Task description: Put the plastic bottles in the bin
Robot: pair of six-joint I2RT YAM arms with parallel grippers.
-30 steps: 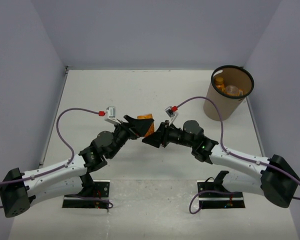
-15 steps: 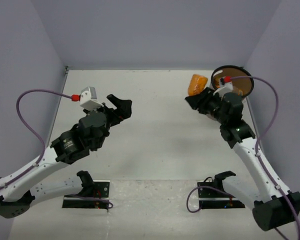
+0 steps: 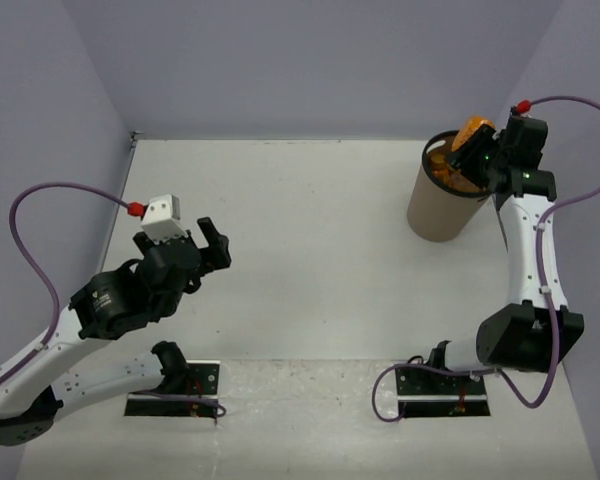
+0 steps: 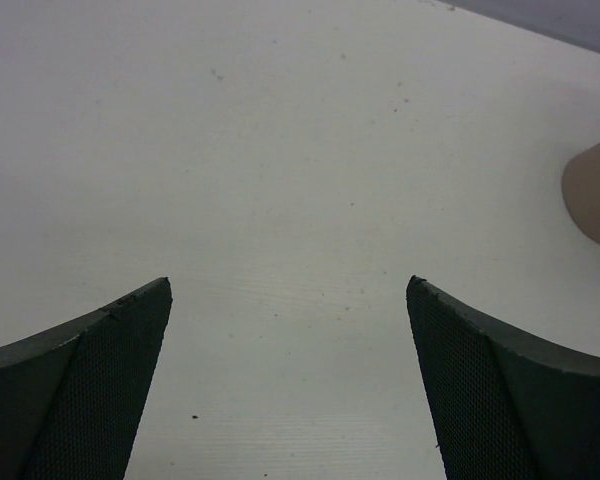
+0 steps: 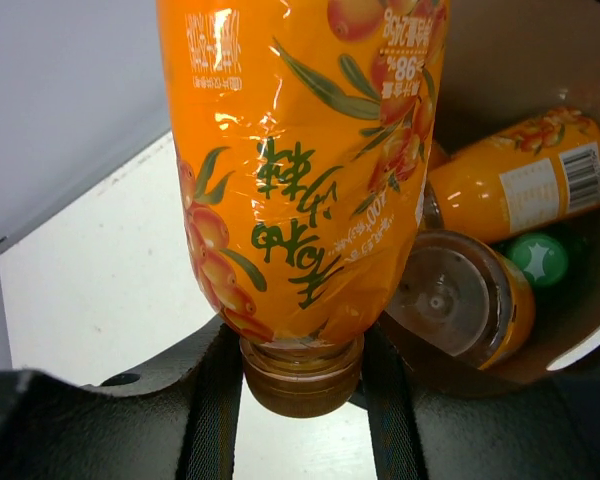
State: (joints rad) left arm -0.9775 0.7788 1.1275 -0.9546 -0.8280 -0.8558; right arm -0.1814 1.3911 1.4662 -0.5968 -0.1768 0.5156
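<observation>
The right claw (image 3: 483, 157) is pinching a stubby orange bottle (image 3: 471, 134) by its neck, one finger on each side just above the brown cap (image 5: 302, 375), and holds it over the mouth of the tan cardboard bin (image 3: 435, 210) at the far right corner of the bench (image 3: 310, 220). In the right wrist view the bottle's label shows orange berries and green leaves, and the body points away from the camera. Beside and below it, inside the bin, lie another orange bottle (image 5: 520, 180) on its side, a bottle seen end-on (image 5: 450, 300) with a clear round face, and a green cap (image 5: 537, 258) tucked between them. The left claw (image 3: 212, 245) is spread wide and holds nothing, hanging above bare bench on the left side, well apart from the bin; its wrist view shows both dark fingers (image 4: 90, 380) and a sliver of the bin's wall at the right edge.
</observation>
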